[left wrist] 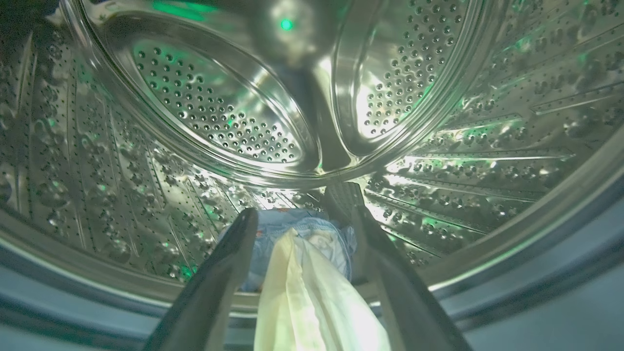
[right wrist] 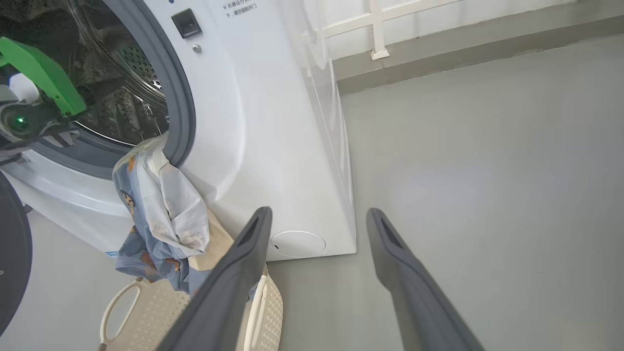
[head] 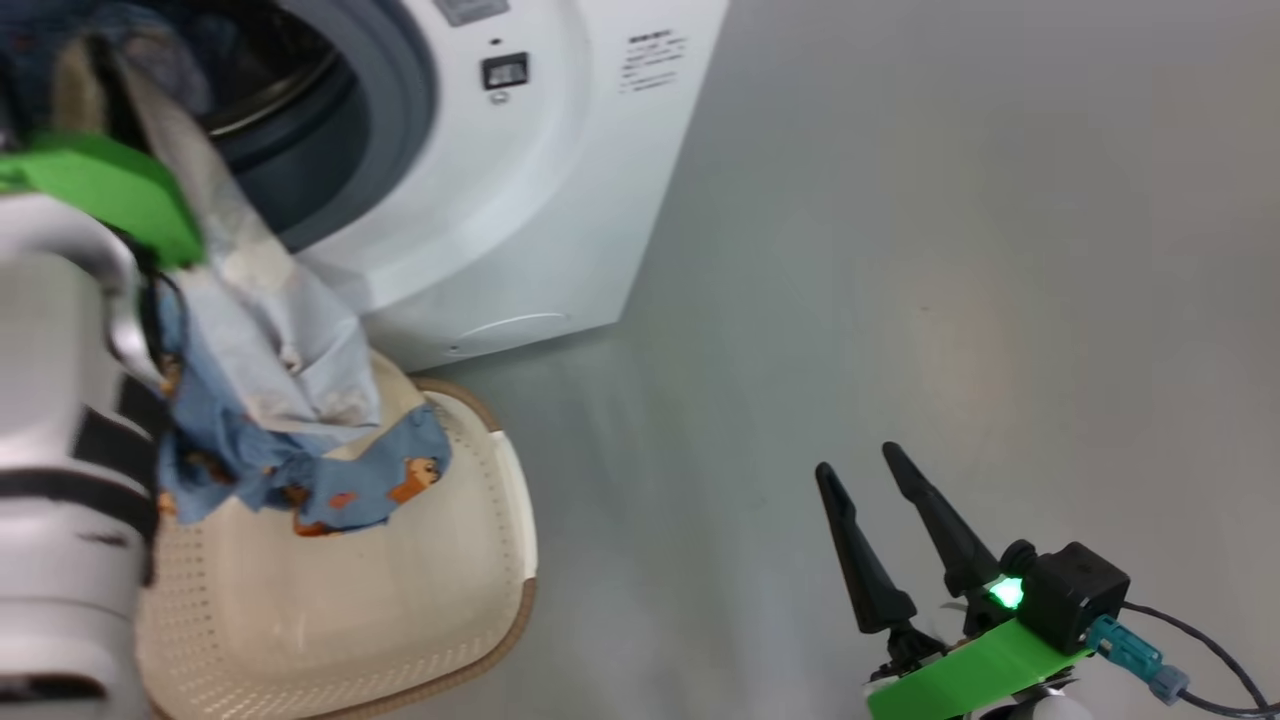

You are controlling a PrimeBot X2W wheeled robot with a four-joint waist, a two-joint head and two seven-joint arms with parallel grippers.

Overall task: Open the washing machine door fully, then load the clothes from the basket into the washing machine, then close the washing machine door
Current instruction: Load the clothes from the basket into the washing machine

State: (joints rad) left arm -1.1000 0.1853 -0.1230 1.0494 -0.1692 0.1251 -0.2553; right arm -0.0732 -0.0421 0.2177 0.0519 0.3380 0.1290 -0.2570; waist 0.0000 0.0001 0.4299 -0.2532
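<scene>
The washing machine (head: 560,180) stands open, its black door (right wrist: 9,253) swung out at the left edge of the right wrist view. My left gripper (left wrist: 300,207) reaches into the steel drum (left wrist: 219,112), fingers spread wide and open. The clothes (left wrist: 302,292), white cloth and blue bear-print fabric, lie loosely between those fingers. They trail out over the grey gasket (right wrist: 183,122) and hang down (head: 270,380) into the cream basket (head: 400,620) on the floor in front. My right gripper (head: 855,460) hovers open and empty over the floor, to the right of the machine.
Bare grey floor (head: 950,250) stretches to the right of the machine. A white railing (right wrist: 375,29) and a wall base run behind it. A cable (head: 1200,640) trails from my right wrist. My pale left forearm (head: 50,420) blocks the head view's left side.
</scene>
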